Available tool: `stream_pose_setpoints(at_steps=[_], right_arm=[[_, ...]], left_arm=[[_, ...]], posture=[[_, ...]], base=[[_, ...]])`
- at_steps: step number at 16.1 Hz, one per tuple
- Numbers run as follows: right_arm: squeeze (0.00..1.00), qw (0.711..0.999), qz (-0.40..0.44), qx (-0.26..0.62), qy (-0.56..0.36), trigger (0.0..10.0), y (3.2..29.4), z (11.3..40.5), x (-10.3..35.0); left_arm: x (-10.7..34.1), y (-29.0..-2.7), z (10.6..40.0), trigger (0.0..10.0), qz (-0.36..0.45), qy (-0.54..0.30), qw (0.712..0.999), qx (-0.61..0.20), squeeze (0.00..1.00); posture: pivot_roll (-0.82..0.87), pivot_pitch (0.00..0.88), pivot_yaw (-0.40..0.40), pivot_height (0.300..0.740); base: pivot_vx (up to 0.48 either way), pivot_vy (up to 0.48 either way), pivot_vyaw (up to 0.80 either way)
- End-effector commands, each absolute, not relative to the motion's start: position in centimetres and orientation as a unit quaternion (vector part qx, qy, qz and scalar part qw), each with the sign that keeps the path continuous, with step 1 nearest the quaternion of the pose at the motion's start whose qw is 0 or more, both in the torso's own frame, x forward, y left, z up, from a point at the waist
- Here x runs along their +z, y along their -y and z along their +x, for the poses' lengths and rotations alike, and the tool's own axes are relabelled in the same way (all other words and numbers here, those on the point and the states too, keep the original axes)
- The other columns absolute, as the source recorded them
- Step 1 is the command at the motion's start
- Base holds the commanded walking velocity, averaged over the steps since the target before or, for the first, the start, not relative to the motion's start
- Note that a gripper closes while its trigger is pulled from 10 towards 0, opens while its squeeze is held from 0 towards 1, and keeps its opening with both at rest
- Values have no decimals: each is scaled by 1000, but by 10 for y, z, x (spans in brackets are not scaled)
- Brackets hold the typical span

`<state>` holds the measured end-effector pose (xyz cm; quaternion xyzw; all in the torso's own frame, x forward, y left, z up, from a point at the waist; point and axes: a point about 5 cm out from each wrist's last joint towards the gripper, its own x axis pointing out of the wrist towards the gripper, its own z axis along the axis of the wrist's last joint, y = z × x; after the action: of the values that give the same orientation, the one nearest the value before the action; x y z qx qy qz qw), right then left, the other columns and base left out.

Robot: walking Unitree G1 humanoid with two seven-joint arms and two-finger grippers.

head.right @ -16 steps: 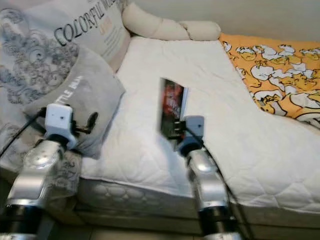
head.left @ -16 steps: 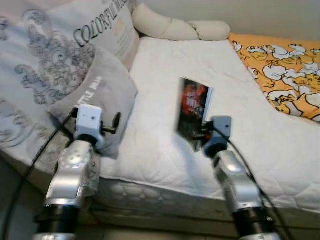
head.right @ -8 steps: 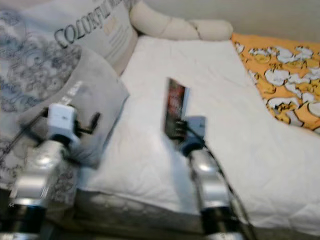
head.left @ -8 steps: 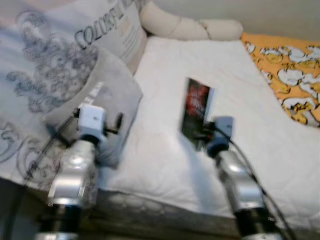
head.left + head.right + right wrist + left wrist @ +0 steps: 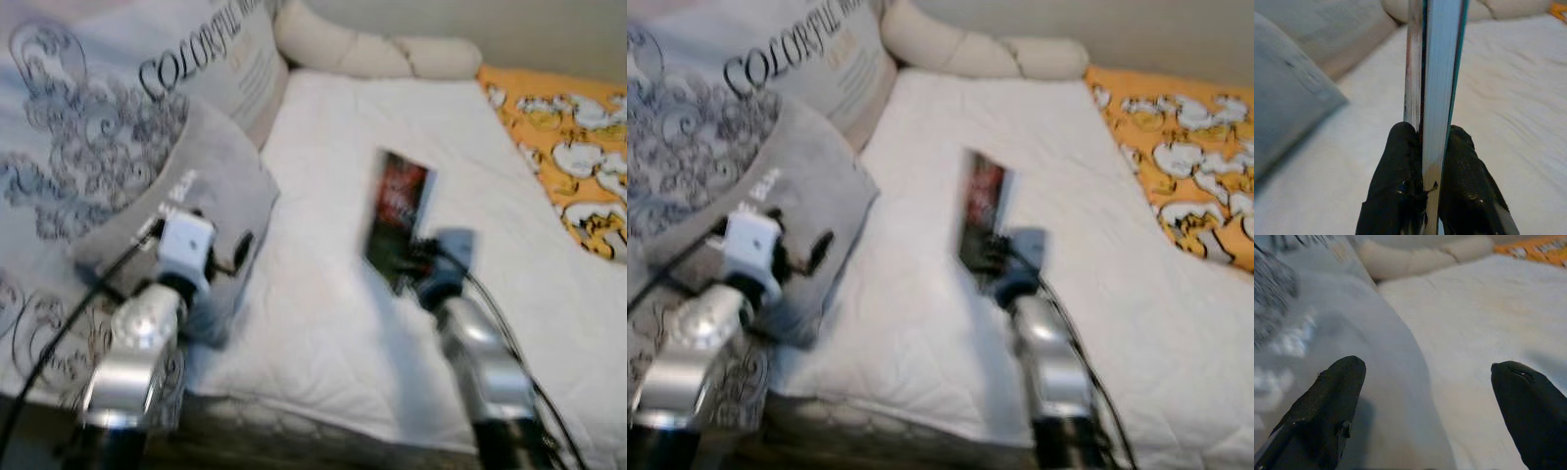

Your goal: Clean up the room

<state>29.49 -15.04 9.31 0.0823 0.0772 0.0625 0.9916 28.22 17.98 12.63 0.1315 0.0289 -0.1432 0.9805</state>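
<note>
Right gripper (image 5: 1431,147) is clamped on a book (image 5: 397,217), one black finger on each cover, pinching near its lower edge. Book is held upright, raised over the white mattress (image 5: 323,323), roughly mid-bed; whether its bottom edge touches the cover can't be told. Dark cover with red print, thin, pale page block visible edge-on in the right wrist view, teal trim on the cover edges.

Left gripper (image 5: 1425,396) is unclenched, fingers spread wide, nothing between them. It sits at the grey cushion (image 5: 201,211), over that cushion's right edge where it meets the mattress.

Open room: the quilted white mattress is bare around the book, flat toward the head of the bed and toward the near edge. Near mattress edge runs beneath both silver arms.

Materials: mattress cover is stitched quilted fabric, soft. Grey cushion is plain matte cloth with white lettering, rounded corner. Behind it a big printed pillow (image 5: 220,59) with "COLORFUL" text and a grey scroll-pattern bedding (image 5: 59,166) on the robot's left.

Boundaries: cream bolster pillows (image 5: 372,54) line the head end. Orange patterned blanket (image 5: 578,137) covers the right side, well apart from the book. Cushions crowd the left flank.

Head views are blurred.
</note>
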Motion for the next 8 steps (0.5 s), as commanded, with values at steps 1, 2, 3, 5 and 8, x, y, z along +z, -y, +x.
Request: stream_pose_setpoints(at_steps=[1, 2, 3, 5, 8], right_arm=[[0, 991, 97, 71, -64, 10000, 150, 298, 101], [0, 989, 101, 80, -74, 10000, 151, 305, 101], [0, 986, 95, 96, -97, 10000, 149, 315, 100], [0, 973, 127, 129, -141, 10000, 144, 333, 103], [0, 943, 185, 198, -194, 10000, 129, 352, 107]], left_arm=[[126, -180, 279, 10000, 145, -36, 976, -158, 549], [123, -178, 276, 10000, 161, -47, 968, -185, 545], [122, -177, 275, 10000, 167, -60, 961, -214, 537], [125, -176, 272, 10000, 174, -80, 946, -260, 537], [122, -178, 268, 10000, 191, -112, 921, -322, 537]], posture=[[68, 0, -36, 740], [79, 0, -40, 740], [81, 0, -33, 740], [73, 0, -13, 740], [65, 0, -1, 740]], base=[[0, 0, 0], [0, 0, 0], [0, 0, 0], [0, 0, 0], [0, 0, 0]])
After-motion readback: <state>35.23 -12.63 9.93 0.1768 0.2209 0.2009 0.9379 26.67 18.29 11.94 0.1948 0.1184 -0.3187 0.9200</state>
